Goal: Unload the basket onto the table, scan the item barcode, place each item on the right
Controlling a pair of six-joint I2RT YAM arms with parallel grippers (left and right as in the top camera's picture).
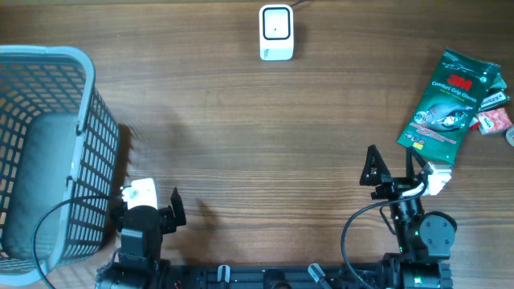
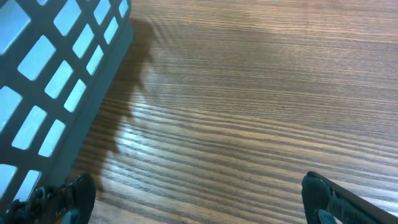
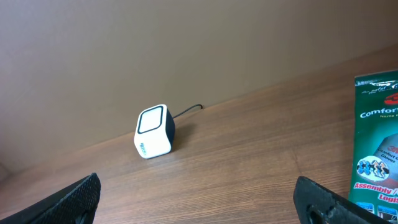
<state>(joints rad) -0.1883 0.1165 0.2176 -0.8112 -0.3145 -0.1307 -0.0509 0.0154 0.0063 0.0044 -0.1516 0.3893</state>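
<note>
A green glove package (image 1: 450, 106) lies flat at the right of the wooden table, with a small red-and-white item (image 1: 493, 119) beside it; its left edge shows in the right wrist view (image 3: 376, 146). The white barcode scanner (image 1: 276, 32) stands at the far middle, also visible as a small cube (image 3: 154, 131). My right gripper (image 1: 393, 165) sits open near the front edge, just left of the package's near end, nothing between its fingers (image 3: 78, 196). My left gripper (image 1: 148, 205) is open and empty at the front left, beside the basket.
A grey plastic basket (image 1: 88, 136) fills the left side of the table, its lattice wall (image 2: 56, 93) close to my left gripper. A cable runs from the scanner to the back edge. Bare wood lies between the grippers and the scanner.
</note>
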